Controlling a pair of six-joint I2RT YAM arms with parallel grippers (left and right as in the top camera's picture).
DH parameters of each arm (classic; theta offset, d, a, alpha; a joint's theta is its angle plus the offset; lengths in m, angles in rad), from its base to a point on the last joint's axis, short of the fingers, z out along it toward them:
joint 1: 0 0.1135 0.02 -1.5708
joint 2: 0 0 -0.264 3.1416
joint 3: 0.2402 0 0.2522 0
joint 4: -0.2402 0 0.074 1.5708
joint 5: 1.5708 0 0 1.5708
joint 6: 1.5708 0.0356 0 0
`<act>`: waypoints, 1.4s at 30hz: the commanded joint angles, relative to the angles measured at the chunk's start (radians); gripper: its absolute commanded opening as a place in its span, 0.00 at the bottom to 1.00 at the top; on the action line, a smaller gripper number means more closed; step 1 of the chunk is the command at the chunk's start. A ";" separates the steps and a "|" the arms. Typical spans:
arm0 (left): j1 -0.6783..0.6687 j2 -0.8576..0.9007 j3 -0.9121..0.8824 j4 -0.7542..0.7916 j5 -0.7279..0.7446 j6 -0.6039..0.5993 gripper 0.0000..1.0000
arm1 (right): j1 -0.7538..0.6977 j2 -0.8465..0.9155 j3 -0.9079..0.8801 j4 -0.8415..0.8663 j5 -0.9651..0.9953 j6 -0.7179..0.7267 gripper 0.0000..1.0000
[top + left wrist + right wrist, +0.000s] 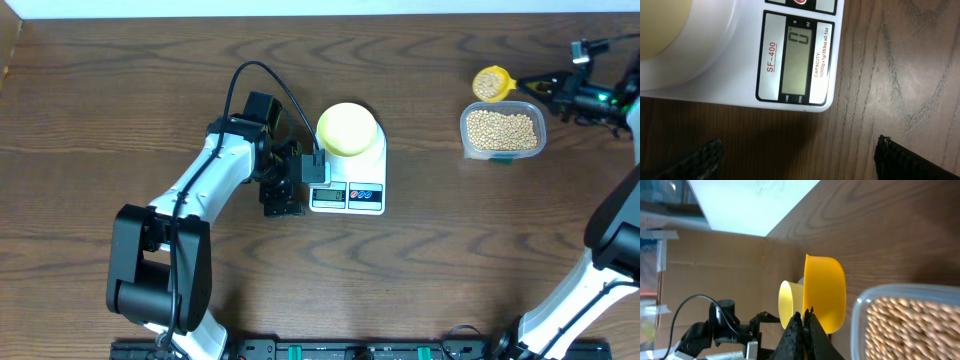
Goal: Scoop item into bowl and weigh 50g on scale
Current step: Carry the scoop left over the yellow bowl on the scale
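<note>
While the right hand [548, 88], closed on the handle of a yellow scoop [507, 82] filled with beans [490, 84], hovers near the tub [464, 130], the bowl [347, 130] sits on the scale [347, 197] and appears empty. Left hand [283, 195]: open beside the scale. Scooping looks done; pouring and weighing to target remain.

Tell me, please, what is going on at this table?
The right hand is shut on a yellow scoop loaded with beans, beside the clear tub. The pale bowl sits on the white scale and looks empty. The left hand hovers open by the scale's display, holding nothing.
</note>
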 commanded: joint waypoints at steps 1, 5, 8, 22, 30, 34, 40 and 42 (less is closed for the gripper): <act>0.002 -0.022 -0.012 -0.006 -0.006 -0.009 0.98 | 0.051 0.008 -0.005 0.035 -0.043 0.080 0.01; 0.002 -0.022 -0.012 -0.006 -0.006 -0.008 0.98 | 0.101 0.008 -0.005 0.095 -0.043 0.132 0.01; 0.002 -0.022 -0.012 -0.006 -0.006 -0.008 0.98 | 0.136 0.008 -0.005 0.136 -0.043 0.171 0.01; 0.002 -0.022 -0.012 -0.006 -0.006 -0.008 0.98 | 0.273 0.008 -0.005 0.289 -0.111 0.301 0.01; 0.002 -0.022 -0.012 -0.006 -0.006 -0.009 0.98 | 0.346 0.008 -0.005 0.334 -0.111 0.301 0.01; 0.002 -0.022 -0.012 -0.006 -0.006 -0.009 0.98 | 0.377 0.008 -0.005 0.340 -0.111 0.300 0.01; 0.002 -0.022 -0.012 -0.006 -0.006 -0.009 0.98 | 0.424 0.008 -0.005 0.340 -0.111 0.283 0.01; 0.002 -0.022 -0.012 -0.006 -0.006 -0.008 0.98 | 0.439 0.008 -0.005 0.338 -0.111 0.257 0.01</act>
